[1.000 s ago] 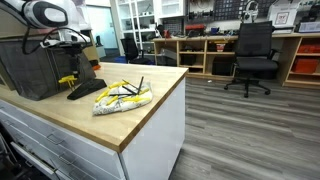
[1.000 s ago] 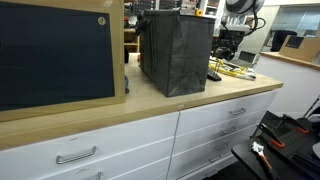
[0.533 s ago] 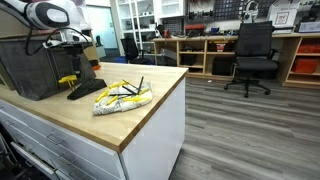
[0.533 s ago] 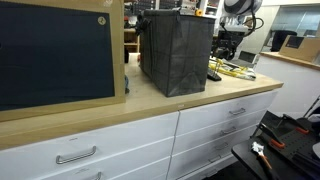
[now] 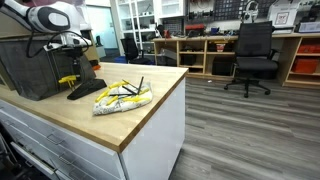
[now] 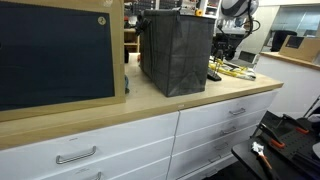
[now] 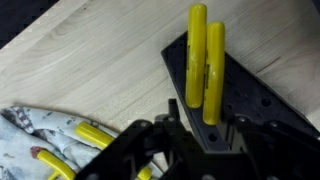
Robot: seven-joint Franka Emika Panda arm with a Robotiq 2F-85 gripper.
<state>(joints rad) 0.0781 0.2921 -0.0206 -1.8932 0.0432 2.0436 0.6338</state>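
A: What stands at the left of the counter?
B: A dark bin [image 5: 30, 65]. Just beside it, the gripper [image 5: 74, 60] hangs over two yellow bars [image 7: 205, 60].
A: Are its jaws apart or together?
B: Apart; in the wrist view they look dark and blurred.
A: Where are the bars?
B: Side by side on a black plate [image 7: 265, 100] with holes, which lies on the wooden counter [image 5: 150, 90]. To the right of it, near, lies a patterned cloth [image 5: 122, 97].
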